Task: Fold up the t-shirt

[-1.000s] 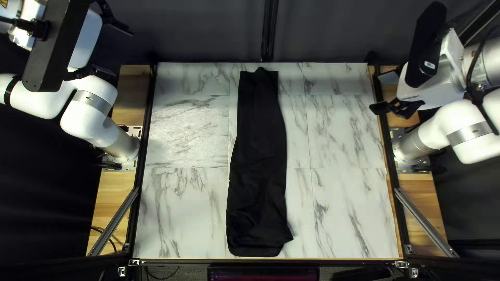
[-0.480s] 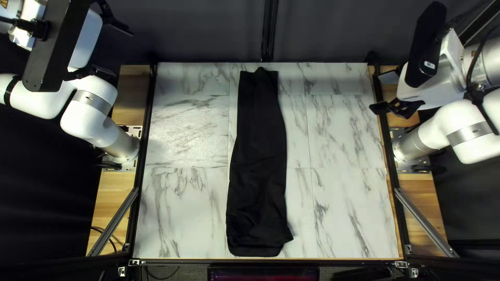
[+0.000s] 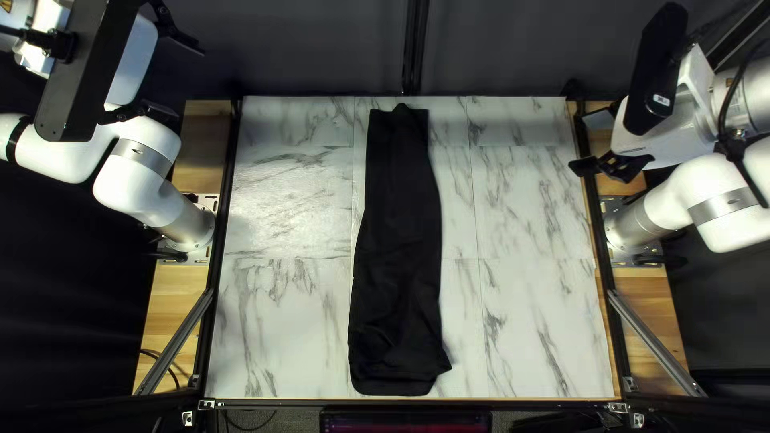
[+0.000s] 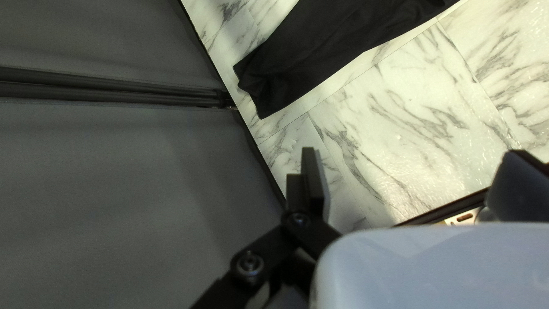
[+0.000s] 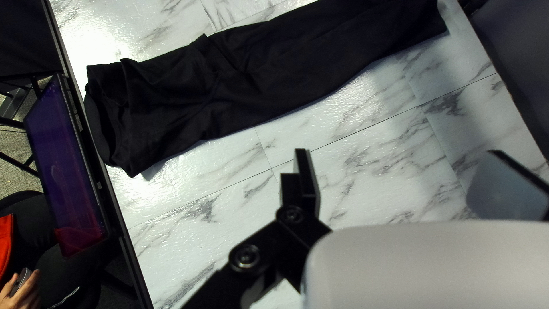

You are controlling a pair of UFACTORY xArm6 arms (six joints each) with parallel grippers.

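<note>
The black t-shirt [image 3: 397, 248] lies as a long narrow strip down the middle of the table, its folded layers wider and wrinkled at the near end. Off the table's far left corner, my left gripper [image 3: 176, 78] is raised, open and empty. At the right edge my right gripper [image 3: 592, 143] also hangs open. Past the spread fingers of the left gripper [image 4: 413, 153], the left wrist view shows the shirt's narrow far end [image 4: 274, 86]. In the right wrist view the shirt [image 5: 240, 80] stretches ahead of the right gripper [image 5: 399, 153], not touching it.
The marble-patterned tabletop [image 3: 529, 321] shows on both sides of the shirt. Dark rails frame it, and a dark curtain [image 3: 321, 48] hangs behind. In the right wrist view a person's hand [image 5: 23, 292] and a screen [image 5: 63, 154] are beyond the near edge.
</note>
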